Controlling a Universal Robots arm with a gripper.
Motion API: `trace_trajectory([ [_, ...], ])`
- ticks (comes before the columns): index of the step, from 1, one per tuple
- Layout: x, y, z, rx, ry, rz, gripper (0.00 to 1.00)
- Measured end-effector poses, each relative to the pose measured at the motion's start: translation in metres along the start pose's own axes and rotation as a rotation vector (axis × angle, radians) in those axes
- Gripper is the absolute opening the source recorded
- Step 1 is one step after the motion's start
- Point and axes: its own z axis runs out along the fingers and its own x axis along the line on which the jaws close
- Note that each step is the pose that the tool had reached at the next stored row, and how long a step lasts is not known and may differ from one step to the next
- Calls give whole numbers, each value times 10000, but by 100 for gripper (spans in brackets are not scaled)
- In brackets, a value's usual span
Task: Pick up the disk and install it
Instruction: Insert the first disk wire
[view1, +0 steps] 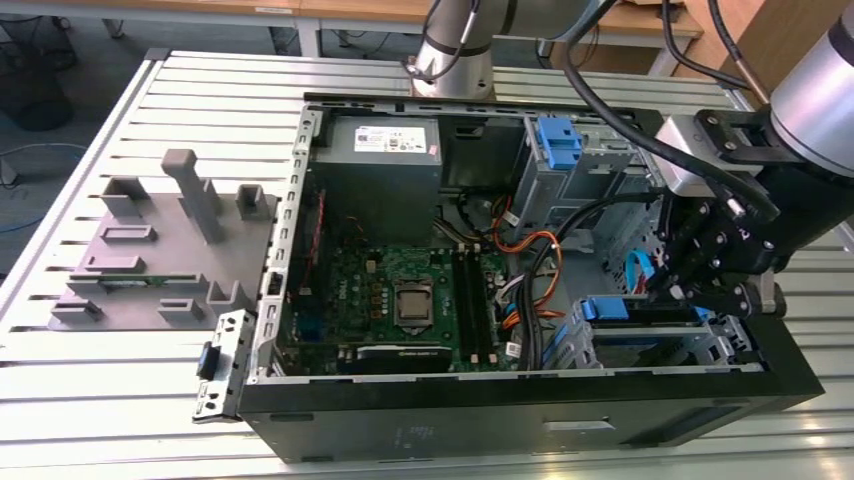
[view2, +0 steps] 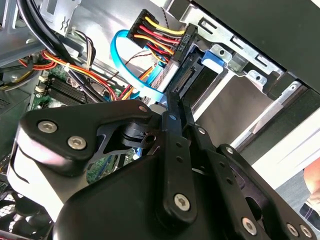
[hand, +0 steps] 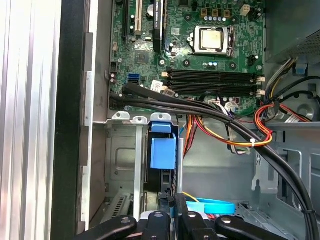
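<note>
Inside the case's drive bay (view1: 727, 345), the gripper (view1: 694, 290) is at the end of the upright disk (hand: 163, 152).

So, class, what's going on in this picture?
A robot arm is working inside an open computer case on a slatted table. Its gripper sits low at the drive cage on the exterior view's right, at the disk with its blue carrier, which stands in the cage beside the motherboard.

Your tool (view1: 703, 288) hangs pointing down from the bent wrist (view1: 727, 150), its black linkages angled inward below.
</note>
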Motion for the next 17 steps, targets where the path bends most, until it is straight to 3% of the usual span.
trace_trajectory([
  [17, -12, 18, 27, 13, 0, -2, 16],
])
